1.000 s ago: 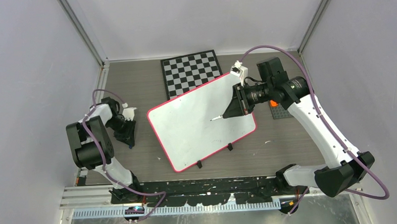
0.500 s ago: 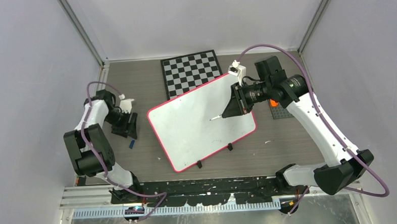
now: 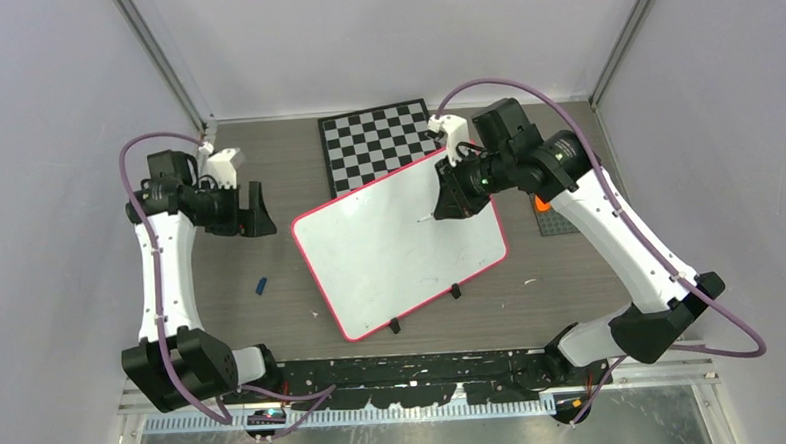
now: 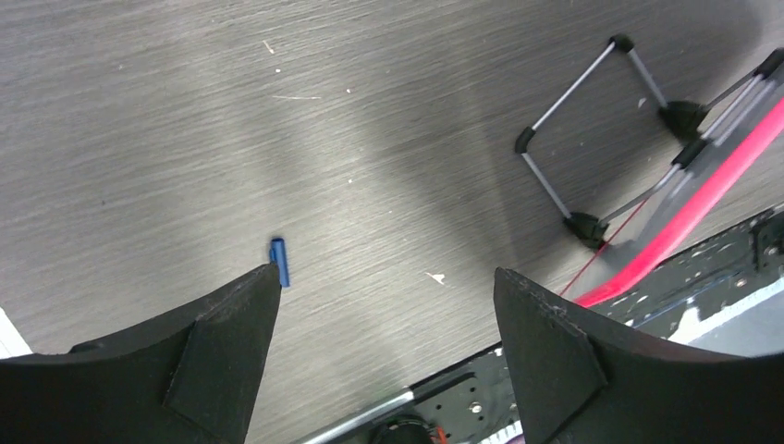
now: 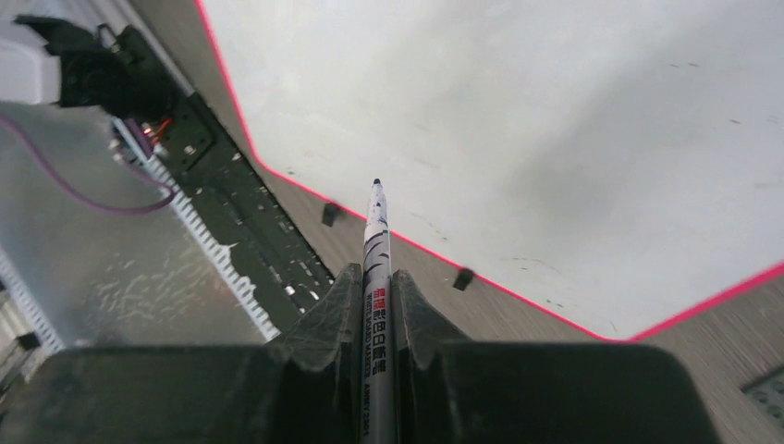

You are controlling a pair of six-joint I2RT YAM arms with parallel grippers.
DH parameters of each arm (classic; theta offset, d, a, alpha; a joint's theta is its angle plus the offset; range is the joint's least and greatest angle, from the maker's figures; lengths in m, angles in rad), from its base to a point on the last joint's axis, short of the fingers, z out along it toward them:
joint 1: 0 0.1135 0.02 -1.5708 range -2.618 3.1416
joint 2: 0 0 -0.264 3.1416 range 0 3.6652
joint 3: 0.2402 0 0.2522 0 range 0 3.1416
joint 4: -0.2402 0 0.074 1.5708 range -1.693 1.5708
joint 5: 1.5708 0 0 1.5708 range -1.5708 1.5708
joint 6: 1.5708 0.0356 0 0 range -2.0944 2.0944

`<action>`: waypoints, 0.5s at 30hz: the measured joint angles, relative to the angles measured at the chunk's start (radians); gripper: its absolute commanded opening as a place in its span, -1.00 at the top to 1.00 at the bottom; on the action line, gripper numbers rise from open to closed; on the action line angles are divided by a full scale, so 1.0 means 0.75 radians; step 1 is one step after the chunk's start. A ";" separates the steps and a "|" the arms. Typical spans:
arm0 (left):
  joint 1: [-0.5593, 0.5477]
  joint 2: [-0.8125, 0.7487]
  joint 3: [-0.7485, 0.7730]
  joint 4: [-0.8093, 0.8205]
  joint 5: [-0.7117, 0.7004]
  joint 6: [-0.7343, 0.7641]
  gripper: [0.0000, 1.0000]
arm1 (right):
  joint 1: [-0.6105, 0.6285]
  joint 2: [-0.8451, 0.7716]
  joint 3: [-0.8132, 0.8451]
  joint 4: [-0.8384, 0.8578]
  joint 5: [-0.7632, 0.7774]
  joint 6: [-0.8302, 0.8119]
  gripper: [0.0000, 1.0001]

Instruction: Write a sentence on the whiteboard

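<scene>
Grey wood-grain tabletop [image 3: 572,294] on my feed, and the big white red-rimmed whiteboard [image 3: 391,262] sits skewed in the middle. A black-and-white checkered board [image 3: 376,143] lies behind it at the far edge. Right jaws are clamped tight on a slim white marker pen [image 5: 377,242], tip over the whiteboard, can't tell if touching. Left jaws gape wide near the left edge, holding nothing. A tiny blue cylinder [image 4: 279,262] lies nearby.

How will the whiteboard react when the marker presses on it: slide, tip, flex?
Probably stiff: the whiteboard looks like a flat rigid panel. It sits on a thin wire stand with small black feet, unclamped, so it may slide or rock on the smooth table under pressure. Likely light; the right pincer holding the marker should press gently.
</scene>
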 measured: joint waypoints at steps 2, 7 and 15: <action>0.000 -0.029 -0.001 0.013 -0.017 -0.065 -0.80 | -0.001 -0.010 -0.001 0.005 0.091 0.022 0.99; 0.003 -0.093 -0.015 0.099 -0.092 -0.212 -0.99 | -0.016 -0.090 -0.015 0.052 0.210 0.048 0.99; 0.003 -0.242 -0.031 0.150 0.080 -0.241 -0.99 | -0.026 -0.151 -0.018 0.081 0.128 0.027 0.99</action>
